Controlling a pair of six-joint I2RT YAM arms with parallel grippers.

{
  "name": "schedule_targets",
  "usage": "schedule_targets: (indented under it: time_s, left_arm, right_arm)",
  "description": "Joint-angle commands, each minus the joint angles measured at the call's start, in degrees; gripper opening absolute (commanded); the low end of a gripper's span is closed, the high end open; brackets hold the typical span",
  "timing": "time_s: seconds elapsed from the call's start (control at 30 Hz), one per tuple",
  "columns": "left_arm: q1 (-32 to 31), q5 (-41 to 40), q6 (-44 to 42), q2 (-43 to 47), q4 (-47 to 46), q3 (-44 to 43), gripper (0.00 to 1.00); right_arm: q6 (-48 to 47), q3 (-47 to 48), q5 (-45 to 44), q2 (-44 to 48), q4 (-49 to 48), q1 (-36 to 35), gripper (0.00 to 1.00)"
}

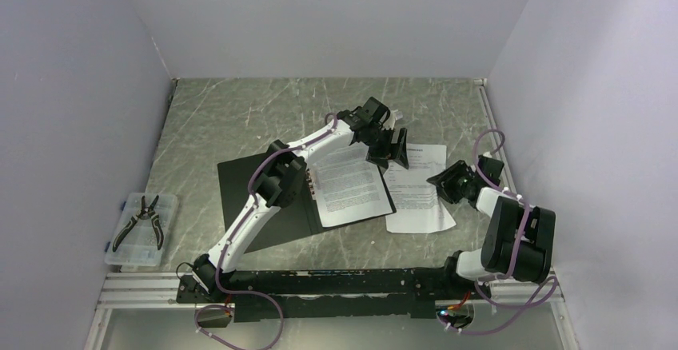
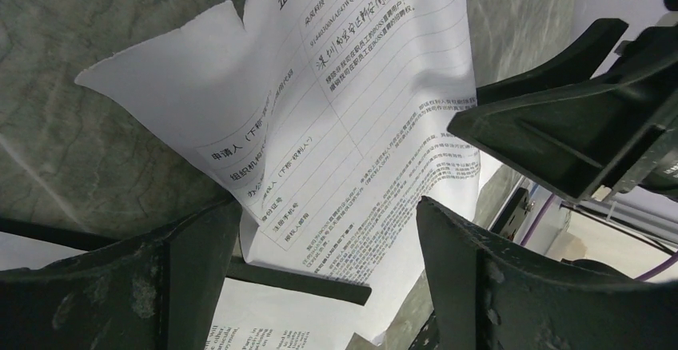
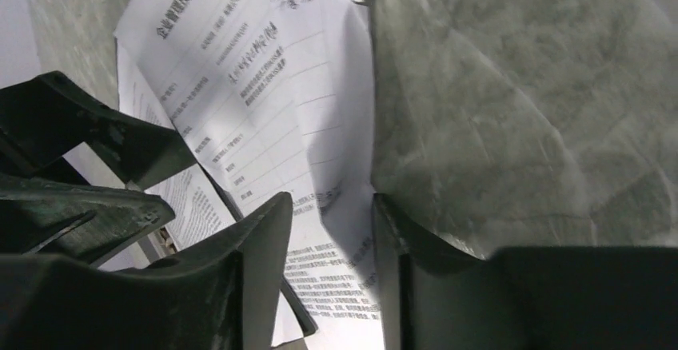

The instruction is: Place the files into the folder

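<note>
The thin, limp sheet [image 2: 344, 110] buckled between the wide left claw [image 2: 329, 210] and the narrow right claw [image 3: 329, 206], whose grip could not be told; an edge pinch would likely suit.

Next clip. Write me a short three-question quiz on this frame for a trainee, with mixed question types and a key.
1. True or false: a white printed paper sheet already lies on the black inside of the open flat folder.
2. What lies in the clear plastic box at the left edge of the grey marbled table?
A. black-handled pliers
B. scissors
C. a stapler
3. Fill in: the black two-finger gripper at the far end of the second white printed sheet, right of the folder, belongs to the ___ arm.

Key: 1 true; 2 A; 3 left.
</note>
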State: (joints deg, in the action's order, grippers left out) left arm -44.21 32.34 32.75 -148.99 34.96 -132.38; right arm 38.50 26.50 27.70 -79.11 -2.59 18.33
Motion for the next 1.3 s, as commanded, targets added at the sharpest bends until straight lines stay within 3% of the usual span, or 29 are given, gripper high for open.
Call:
schedule_targets:
  time_s: [0.0, 0.27, 0.47, 0.83, 1.1, 1.27]
  left_arm:
    - [-0.4, -1.2, -2.3, -4.0, 2.7, 0.6, 0.89]
    - [0.0, -0.2, -2.1, -3.4, 2.2, 0.5, 0.89]
    - [0.0, 1.8, -2.2, -2.2, 1.2, 0.5, 0.89]
    - [0.2, 11.4, 3.6, 4.2, -11.0, 7.0, 0.92]
    - [0.6, 14.6, 8.2, 10.2, -19.3, 12.2, 0.93]
    - [1.9, 19.2, 16.3, 15.9, -33.7, 21.0, 0.93]
  right_arm:
    - [-1.3, -1.4, -0.6, -1.2, 4.8, -0.3, 0.39]
    - [-2.7, 0.7, -1.8, 0.7, 8.4, 0.0, 0.01]
    - [-4.3, 4.4, -6.5, 7.1, 15.2, 0.2, 0.00]
    - [-6.7, 15.6, -16.4, 23.9, 30.8, 0.1, 0.00]
    - [-2.9, 19.9, -10.8, 29.6, 32.4, -0.1, 0.00]
    - [-3.6, 26.4, -7.7, 30.3, 36.5, -0.1, 0.00]
